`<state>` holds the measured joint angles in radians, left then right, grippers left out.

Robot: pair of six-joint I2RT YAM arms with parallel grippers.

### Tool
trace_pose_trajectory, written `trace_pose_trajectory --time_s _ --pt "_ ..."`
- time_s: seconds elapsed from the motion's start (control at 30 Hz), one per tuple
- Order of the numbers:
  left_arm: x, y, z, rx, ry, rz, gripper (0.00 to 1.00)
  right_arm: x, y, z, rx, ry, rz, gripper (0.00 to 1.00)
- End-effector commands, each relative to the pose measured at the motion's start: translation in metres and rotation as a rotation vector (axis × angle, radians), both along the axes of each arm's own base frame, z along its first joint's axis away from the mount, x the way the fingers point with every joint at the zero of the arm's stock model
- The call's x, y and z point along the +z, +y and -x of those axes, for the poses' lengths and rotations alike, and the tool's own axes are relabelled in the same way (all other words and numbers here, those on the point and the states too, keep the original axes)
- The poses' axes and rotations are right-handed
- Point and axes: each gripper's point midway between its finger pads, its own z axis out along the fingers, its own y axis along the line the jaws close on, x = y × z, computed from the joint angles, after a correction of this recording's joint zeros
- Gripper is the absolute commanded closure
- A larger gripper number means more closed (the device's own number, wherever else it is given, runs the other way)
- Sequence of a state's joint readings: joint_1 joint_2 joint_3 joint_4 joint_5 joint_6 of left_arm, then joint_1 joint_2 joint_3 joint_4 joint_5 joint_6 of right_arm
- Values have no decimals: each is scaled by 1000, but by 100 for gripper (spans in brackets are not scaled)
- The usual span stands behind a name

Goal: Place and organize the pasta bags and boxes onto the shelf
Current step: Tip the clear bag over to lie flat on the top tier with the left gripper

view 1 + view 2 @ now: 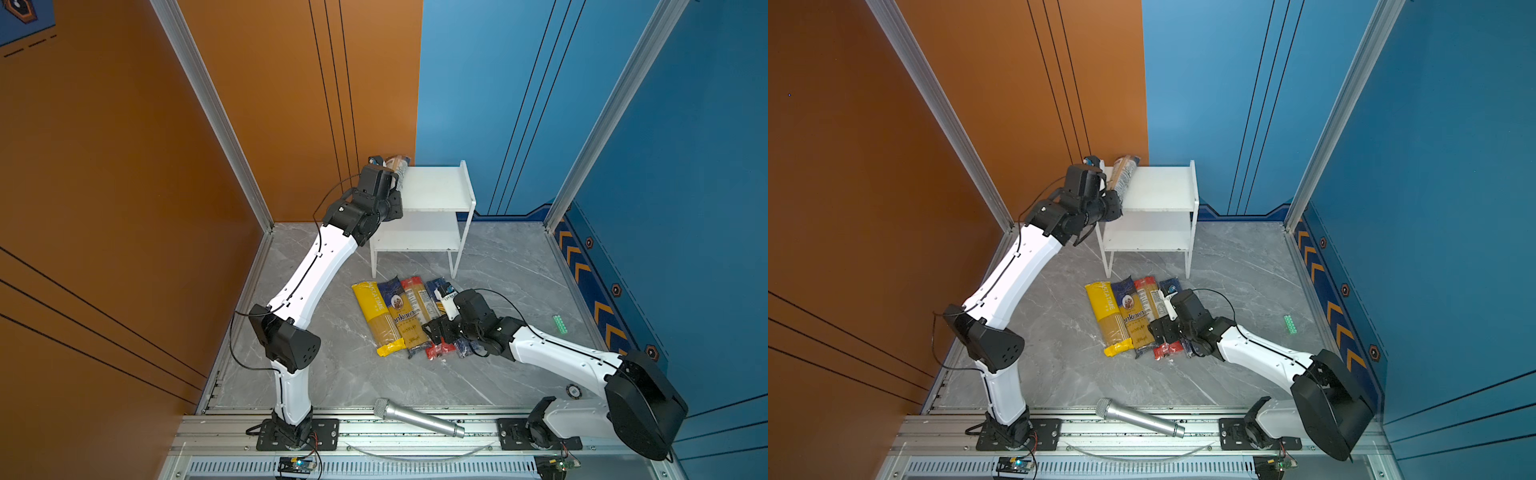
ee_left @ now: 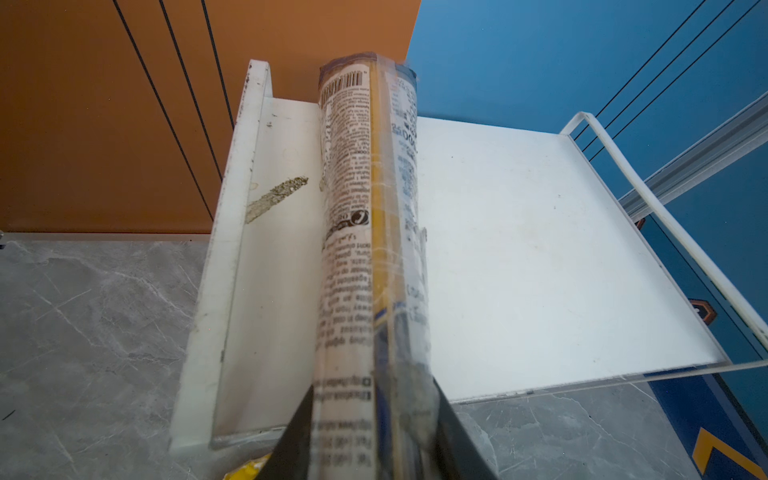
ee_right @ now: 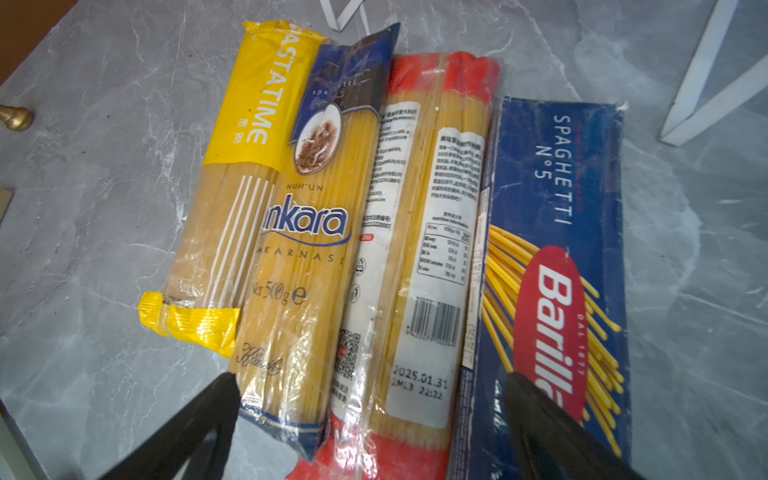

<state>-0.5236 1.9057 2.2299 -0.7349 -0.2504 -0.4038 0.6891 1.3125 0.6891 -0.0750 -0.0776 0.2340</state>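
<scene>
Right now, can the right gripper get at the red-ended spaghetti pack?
Probably yes. The right gripper hangs open over the red-ended pack, whose top is largely uncovered. Tight though: the Ankara pack and Barilla box lie against its sides.

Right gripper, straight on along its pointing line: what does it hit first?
Probably the red-ended pack, centred between the open jaws of the right gripper; its fingers overlap the Ankara pack and Barilla box. Depth unclear.
</scene>
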Motion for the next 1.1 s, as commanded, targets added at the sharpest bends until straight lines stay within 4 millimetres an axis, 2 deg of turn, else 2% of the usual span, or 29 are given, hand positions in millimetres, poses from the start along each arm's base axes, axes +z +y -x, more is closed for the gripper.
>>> trace_pose_trajectory --time_s 0.0,0.4,0.53,0.67,0.7,0.77,0.9,1.03,1.07 --pt "-1 -1 -6 35 -14 -11 65 7 -7 -1 -18 -19 -23 3" --pt "-9 0 -10 56 -2 -15 64 8 -14 2 -35 -23 -34 3" --pt "-9 1 -10 57 -3 -22 56 9 -13 2 -33 -22 -35 3" --pt "-10 2 -11 61 -2 -27 55 7 -12 3 -29 -15 -40 3" --pt "-10 1 -10 60 -3 -28 53 8 -11 2 -28 -14 -42 3" --pt "-12 1 -11 62 1 -29 39 8 -10 3 -25 -12 -45 3" --pt "-14 0 -11 58 5 -27 26 8 -10 2 -22 -12 -47 3" --pt "-12 -1 -11 56 1 -22 18 8 -9 3 -20 -10 -47 3" --pt "-8 -1 -10 53 -5 -19 9 8 -9 3 -19 -9 -48 3"
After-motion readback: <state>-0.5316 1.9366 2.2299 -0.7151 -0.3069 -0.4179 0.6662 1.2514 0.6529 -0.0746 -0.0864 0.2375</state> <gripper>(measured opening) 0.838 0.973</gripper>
